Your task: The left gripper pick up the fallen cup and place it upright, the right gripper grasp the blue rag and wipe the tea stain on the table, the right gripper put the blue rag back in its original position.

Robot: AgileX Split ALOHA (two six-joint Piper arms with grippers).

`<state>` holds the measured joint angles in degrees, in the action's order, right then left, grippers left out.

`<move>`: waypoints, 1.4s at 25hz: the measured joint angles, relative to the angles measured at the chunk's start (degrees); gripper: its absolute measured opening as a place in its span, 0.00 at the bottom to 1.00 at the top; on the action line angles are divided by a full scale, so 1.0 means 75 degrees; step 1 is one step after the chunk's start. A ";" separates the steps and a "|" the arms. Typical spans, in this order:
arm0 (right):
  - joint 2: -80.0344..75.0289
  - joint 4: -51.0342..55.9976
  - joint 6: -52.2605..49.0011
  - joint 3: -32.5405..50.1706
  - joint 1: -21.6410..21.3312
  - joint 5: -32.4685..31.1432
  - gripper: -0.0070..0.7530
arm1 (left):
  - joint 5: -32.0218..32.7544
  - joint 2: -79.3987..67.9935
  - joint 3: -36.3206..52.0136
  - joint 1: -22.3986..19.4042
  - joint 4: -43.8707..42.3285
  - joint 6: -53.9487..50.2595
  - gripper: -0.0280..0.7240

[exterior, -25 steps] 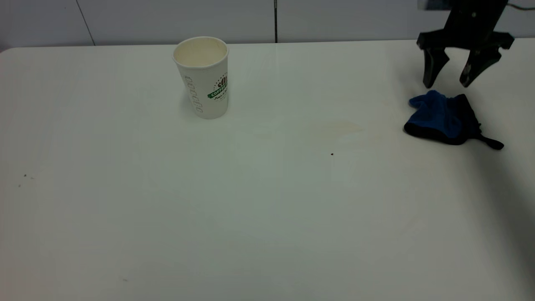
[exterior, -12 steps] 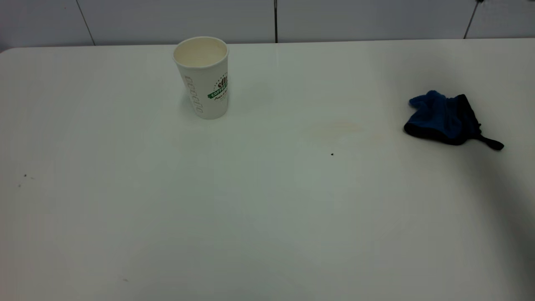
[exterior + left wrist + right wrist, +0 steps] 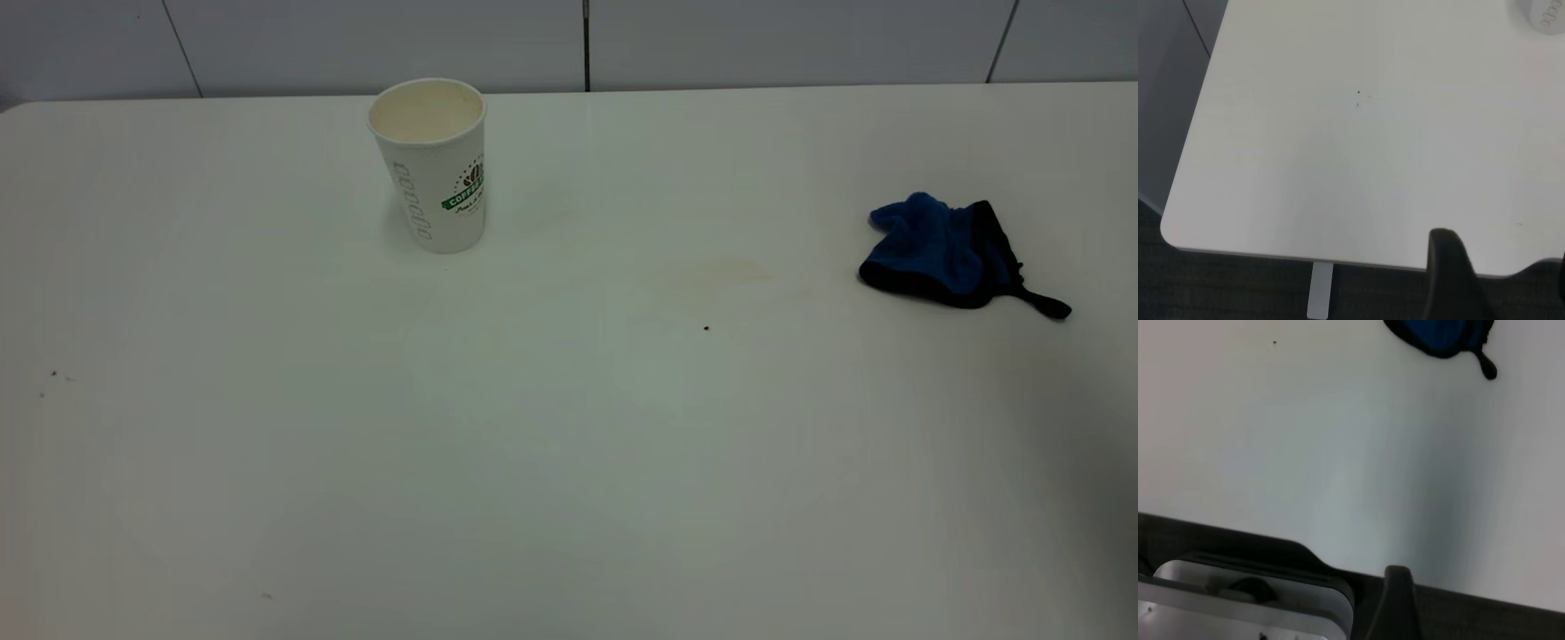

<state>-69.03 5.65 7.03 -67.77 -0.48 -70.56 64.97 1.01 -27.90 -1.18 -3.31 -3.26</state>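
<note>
The cup [image 3: 428,164] stands upright at the back left of the table [image 3: 569,480]; its base edge shows in the left wrist view [image 3: 1546,15]. The blue rag [image 3: 942,253] lies crumpled at the right, loop tab out, and shows in the right wrist view [image 3: 1438,337]. A faint tan tea stain [image 3: 707,274] lies between cup and rag. Neither gripper shows in the exterior view. My left gripper [image 3: 1505,273] hangs open and empty off the table's corner. Of my right gripper only one finger [image 3: 1398,600] shows, standing alone beyond the table's edge, far from the rag.
A tiny dark speck [image 3: 706,328] lies just in front of the stain, and a few specks [image 3: 53,375] lie at the left. A grey panelled wall [image 3: 569,44] runs behind the table. A silver-grey box [image 3: 1245,607] shows beside the right gripper's finger.
The right gripper, open just above the blue rag one second ago, has lifted away out of the exterior view. The rag, the cup and the stain have not moved.
</note>
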 joint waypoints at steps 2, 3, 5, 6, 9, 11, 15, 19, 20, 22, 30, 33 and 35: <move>0.0891 -0.0008 0.0000 0.0677 0.0000 -0.0048 0.93 | 0.0000 0.0000 0.0000 0.0000 0.0000 0.0000 0.61; 0.1363 -0.0015 0.0009 0.0995 0.0000 -0.0048 0.93 | 0.0000 0.0000 0.0000 0.0000 0.0000 0.0000 0.61; 0.2175 -0.0023 0.0009 0.1529 0.0000 -0.0048 0.93 | 0.0000 0.0000 0.0000 0.0000 0.0000 0.0000 0.61; 0.2571 -0.0023 0.0000 0.1806 0.0000 -0.0048 0.93 | 0.0000 0.0000 0.0000 0.0000 0.0000 0.0000 0.61; 0.3542 -0.0016 -0.0190 0.2587 0.0000 -0.0048 0.92 | 0.0000 0.0000 0.0000 0.0000 0.0000 0.0000 0.61; 0.4068 -0.0016 -0.0247 0.3155 0.0000 -0.0023 0.91 | 0.0000 0.0000 0.0000 0.0000 0.0000 0.0000 0.61; 0.5066 -0.0077 -0.0307 0.4315 0.0000 0.0659 0.88 | 0.0000 0.0000 0.0000 0.0000 0.0000 0.0000 0.61; 0.5769 -0.0079 -0.0320 0.5108 0.0000 0.0901 0.84 | 0.0000 0.0000 0.0000 0.0000 0.0000 0.0000 0.61; 0.5910 -0.0085 -0.0320 0.5245 0.0000 0.0911 0.83 | 0.0000 0.0000 0.0000 0.0000 0.0000 0.0000 0.61; 0.6153 -0.0136 -0.0335 0.5413 0.0000 0.0927 0.80 | 0.0000 0.0000 0.0000 0.0000 0.0000 0.0000 0.61; 0.6636 -0.0160 -0.0343 0.5456 0.0000 0.0959 0.72 | 0.0000 0.0000 0.0000 0.0000 0.0000 0.0000 0.61; 0.6636 -0.0160 -0.0343 0.5462 0.0000 0.0959 0.72 | 0.0000 0.0000 0.0000 0.0000 0.0000 0.0000 0.61; 0.6636 -0.0160 -0.0343 0.5462 0.0000 0.0962 0.72 | 0.0000 0.0000 0.0000 0.0000 0.0000 0.0000 0.61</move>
<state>-19.26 4.46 4.45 -26.80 -0.48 -63.35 64.97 1.01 -27.90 -1.18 -3.31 -3.26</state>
